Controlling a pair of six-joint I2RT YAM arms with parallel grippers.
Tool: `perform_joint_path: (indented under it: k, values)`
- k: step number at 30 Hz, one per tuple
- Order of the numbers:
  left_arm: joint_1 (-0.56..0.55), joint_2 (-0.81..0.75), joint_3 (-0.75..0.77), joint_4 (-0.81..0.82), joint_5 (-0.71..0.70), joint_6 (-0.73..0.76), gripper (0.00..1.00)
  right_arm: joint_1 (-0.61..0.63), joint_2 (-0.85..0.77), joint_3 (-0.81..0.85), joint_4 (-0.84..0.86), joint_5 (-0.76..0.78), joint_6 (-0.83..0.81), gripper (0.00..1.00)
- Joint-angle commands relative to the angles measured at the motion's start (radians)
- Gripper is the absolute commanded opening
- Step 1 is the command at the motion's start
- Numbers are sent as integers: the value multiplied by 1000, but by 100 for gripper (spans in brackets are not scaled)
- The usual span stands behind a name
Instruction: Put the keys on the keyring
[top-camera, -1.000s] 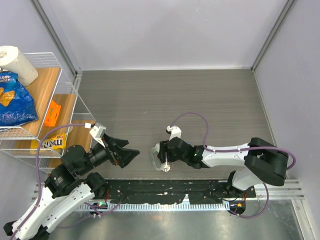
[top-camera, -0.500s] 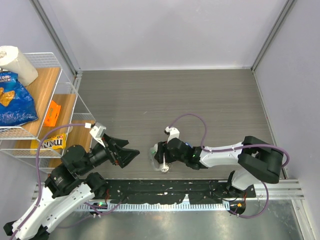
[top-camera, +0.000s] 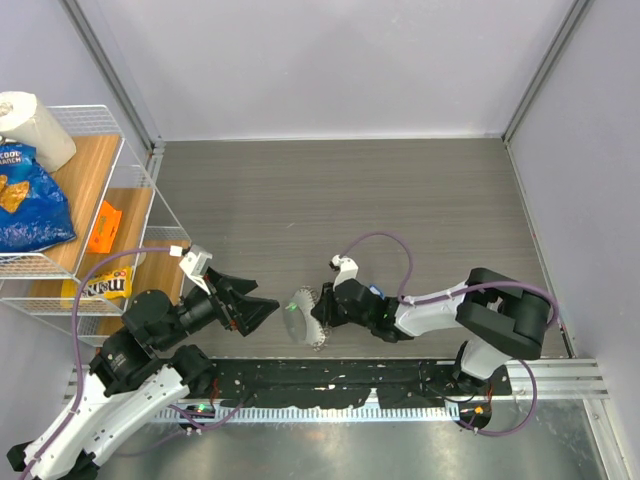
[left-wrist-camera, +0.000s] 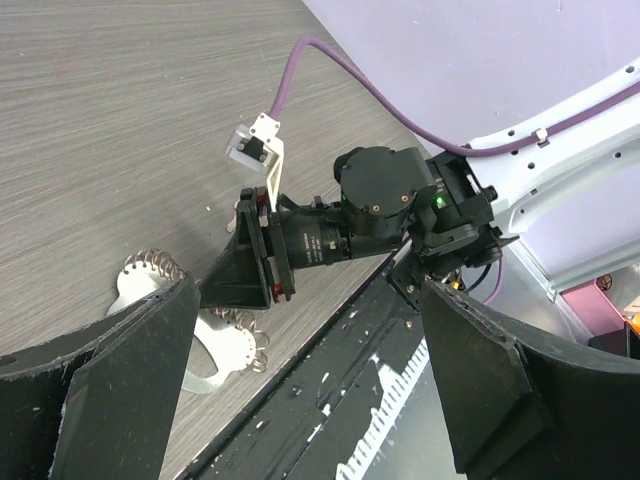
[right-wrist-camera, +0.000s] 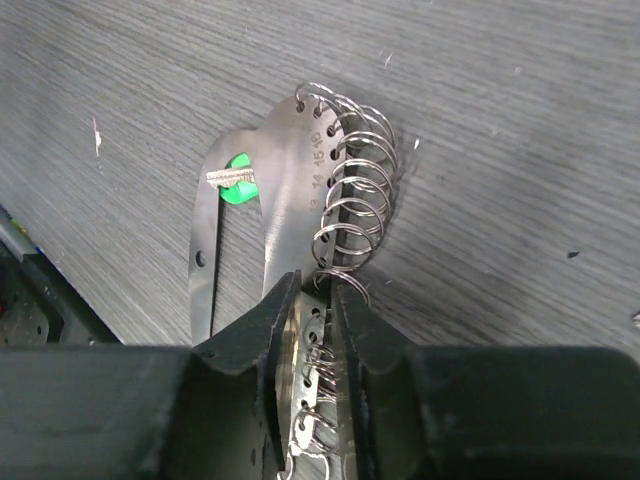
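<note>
A flat silver plate (right-wrist-camera: 290, 190) with numbered holes lies on the grey table, with several wire keyring loops (right-wrist-camera: 355, 190) strung along one edge. One of the keys, with a green head (right-wrist-camera: 236, 188), shows in the plate's long slot. My right gripper (right-wrist-camera: 315, 300) is shut on the plate's ringed edge. From above, the plate (top-camera: 297, 304) sticks out to the left of the right gripper (top-camera: 318, 320). My left gripper (top-camera: 262, 312) hangs open just left of the plate, holding nothing. In the left wrist view the plate (left-wrist-camera: 225, 350) sits below the right gripper (left-wrist-camera: 225, 290).
A wire shelf (top-camera: 140, 200) stands at the left with a blue chip bag (top-camera: 30, 200), a paper roll (top-camera: 35, 125), an orange packet (top-camera: 103, 227) and a yellow candy pack (top-camera: 105, 285). A black rail (top-camera: 330, 380) runs along the table's near edge.
My right gripper has closed on the plate's ringed edge. The plate now shows further left, past the fingers. The left arm has not moved.
</note>
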Motion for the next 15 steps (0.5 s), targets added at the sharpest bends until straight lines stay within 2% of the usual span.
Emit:
perform_joint_path:
  k: [1,7,15]
  values:
    - [2,0,5,39,-1,11,100,3,31,-41,58,-46,27,19]
    - [2,1,8,39,-2,9,100,3,0,-111,207,-61,36,5]
    - [2,-5,8,37,-4,6,100,2,-40,-220,492,-104,58,5]
